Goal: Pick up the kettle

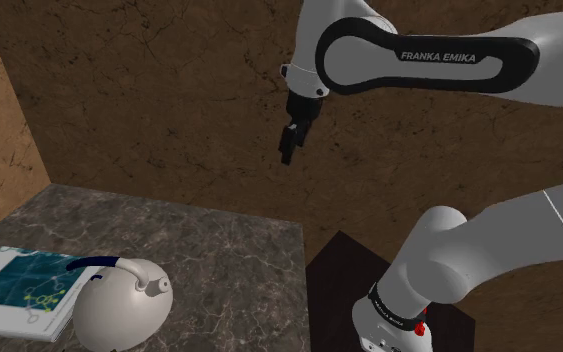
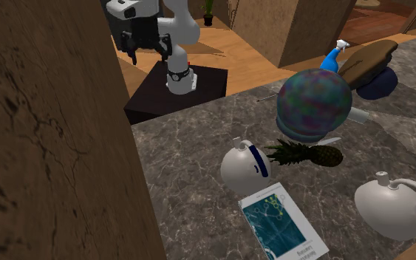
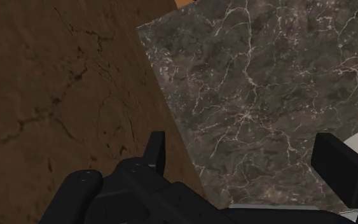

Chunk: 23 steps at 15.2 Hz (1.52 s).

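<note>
At the shoulder view's lower left a book (image 1: 19,285) is lying on the dark marbled table (image 1: 219,250). The kettle (image 1: 119,310), round and white with a dark blue handle arching over its top, is sitting upright just beside it, with nothing gripping it. Moving rightward, the jaws are hanging high in front of the brown wall (image 1: 169,100), well apart from the kettle. In the wrist view they are standing wide open with only bare table between them, so they are holding nothing. I'm reading this as the approach step. The next move calls for swinging toward the shoulder view's left and sinking down, then lining the open jaws across the handle, since the round body is looking too broad to clasp. Further right, the white arm (image 1: 439,55) is stretching out roughly level up high, its wrist turning the jaws downward, while its lower links are rising from the dark stand (image 1: 339,270). In the second exterior view, past a pineapple (image 2: 306,155), a second kettle (image 2: 394,207) is sitting; I'm taking the one nearer the stand as the target.
</note>
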{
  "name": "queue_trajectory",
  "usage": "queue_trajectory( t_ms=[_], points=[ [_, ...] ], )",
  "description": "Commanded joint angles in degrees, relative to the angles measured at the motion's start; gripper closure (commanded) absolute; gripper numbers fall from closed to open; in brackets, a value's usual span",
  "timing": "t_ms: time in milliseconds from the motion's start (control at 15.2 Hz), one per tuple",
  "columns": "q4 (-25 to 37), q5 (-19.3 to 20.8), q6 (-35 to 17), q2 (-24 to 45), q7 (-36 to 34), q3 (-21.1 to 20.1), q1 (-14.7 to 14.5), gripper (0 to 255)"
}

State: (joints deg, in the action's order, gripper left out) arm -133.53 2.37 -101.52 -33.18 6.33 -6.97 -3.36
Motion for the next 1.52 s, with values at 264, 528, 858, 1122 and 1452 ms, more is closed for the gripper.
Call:
queue_trajectory(
  t_ms=[264, 528, 858, 1122, 1452],
  points=[
    [4.05, -1.68, -2.87, 9.91, -3.77, -5.05, -2.55, 0],
    [7.61, -1.91, -4.47, 17.07, -6.24, -8.16, -4.05, 0],
    [13.13, -1.16, -5.79, 26.51, -9.51, -11.73, -6.01, 0],
    [18.43, 0.22, -6.17, 34.43, -12.23, -14.14, -7.91, 0],
    [26.23, 2.63, -5.69, 44.7, -15.46, -16.31, -11.08, 0]
  ],
)
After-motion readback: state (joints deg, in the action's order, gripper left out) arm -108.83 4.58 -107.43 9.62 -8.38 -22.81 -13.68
